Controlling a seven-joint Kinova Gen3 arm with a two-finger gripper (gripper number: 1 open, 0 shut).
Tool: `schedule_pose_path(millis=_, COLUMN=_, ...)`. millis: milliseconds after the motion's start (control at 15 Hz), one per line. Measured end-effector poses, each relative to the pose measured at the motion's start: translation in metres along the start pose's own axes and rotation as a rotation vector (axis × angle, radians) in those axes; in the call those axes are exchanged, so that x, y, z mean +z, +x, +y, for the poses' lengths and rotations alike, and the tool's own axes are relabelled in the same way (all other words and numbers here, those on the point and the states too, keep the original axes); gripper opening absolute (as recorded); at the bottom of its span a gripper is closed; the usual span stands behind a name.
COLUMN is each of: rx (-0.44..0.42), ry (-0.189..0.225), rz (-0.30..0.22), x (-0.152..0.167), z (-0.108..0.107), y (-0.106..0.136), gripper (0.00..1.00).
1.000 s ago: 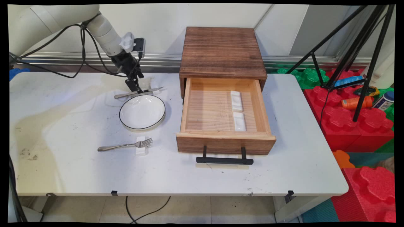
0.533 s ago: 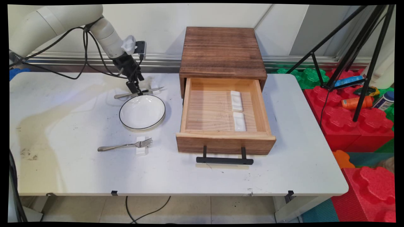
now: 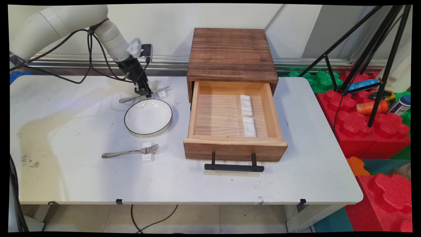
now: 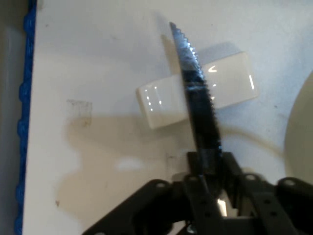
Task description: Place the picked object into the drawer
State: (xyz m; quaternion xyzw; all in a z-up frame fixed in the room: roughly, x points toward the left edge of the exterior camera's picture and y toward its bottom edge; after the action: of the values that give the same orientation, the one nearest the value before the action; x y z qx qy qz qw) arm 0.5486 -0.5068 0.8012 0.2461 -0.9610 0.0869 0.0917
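My gripper [image 3: 143, 93] is shut on a silver knife [image 3: 159, 90], just behind the white black-rimmed plate [image 3: 148, 117]. The knife lies nearly level, handle to the left, tip toward the drawer. In the hand view its serrated blade [image 4: 195, 88] crosses over a small white ceramic rest [image 4: 161, 103], and the fingers [image 4: 198, 193] clamp the blade at the bottom. The same rest [image 3: 161, 94] shows under the blade in the main view. I cannot tell whether the blade touches the rest.
A fork [image 3: 131, 152] lies with its tines on a second white rest [image 3: 147, 157] in front of the plate. The wooden box [image 3: 232, 54] has its drawer [image 3: 213, 115] pulled open, holding two white rests [image 3: 246, 105] [image 3: 249, 126]. A tripod [image 3: 378, 65] and red foam blocks [image 3: 371, 128] stand right.
The gripper has moved slightly down and closed on the knife. The blade now lies over the white rest.
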Motion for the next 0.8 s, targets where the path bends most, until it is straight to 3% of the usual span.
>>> schedule_pose_path(millis=467, rx=-0.041, ry=0.004, rz=0.016, x=-0.006, z=0.006, y=-0.004, gripper=0.00)
schedule_pose_path(millis=800, rx=-0.101, ry=0.068, rz=0.042, x=-0.026, z=0.008, y=-0.007, gripper=0.00)
